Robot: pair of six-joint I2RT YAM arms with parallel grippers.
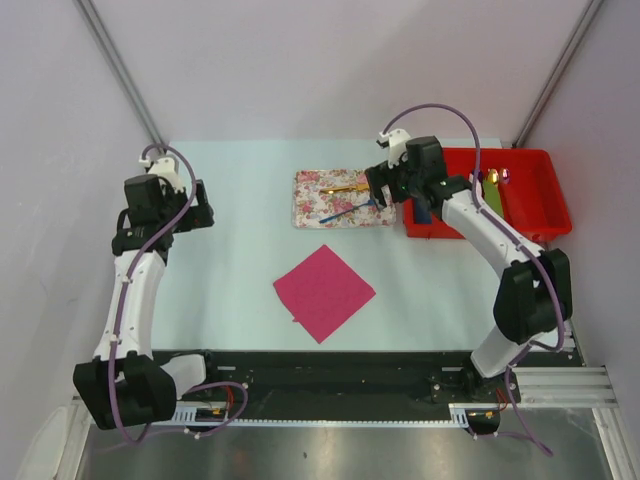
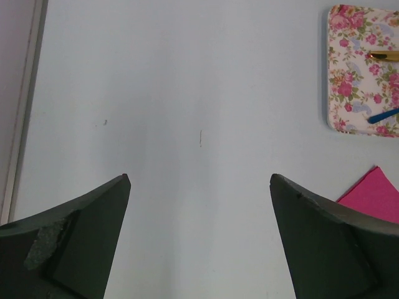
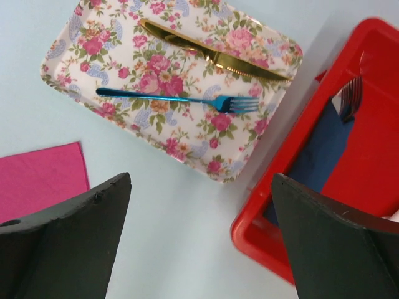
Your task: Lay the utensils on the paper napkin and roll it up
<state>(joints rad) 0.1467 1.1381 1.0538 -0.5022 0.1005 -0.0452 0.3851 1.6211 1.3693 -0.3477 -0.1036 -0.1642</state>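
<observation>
I see the floral-patterned rectangular tray [image 3: 118, 56] holding the shiny gold knife [image 3: 215, 57] and teal-blue fork [image 3: 177, 98]; the red plastic bin [image 3: 374, 187] holds a navy bundle [image 3: 318, 156], partly cut off. The square magenta paper napkin [image 1: 324, 291] lies on the counter [image 1: 230, 250] near the tray, and my left gripper [image 2: 199, 177] and right gripper [image 3: 201, 177] have their jaws wide and empty.

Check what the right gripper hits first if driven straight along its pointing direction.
The right gripper likely meets bare table first, in the gap between floral tray and red bin; bin rim is close, depth unclear.
</observation>
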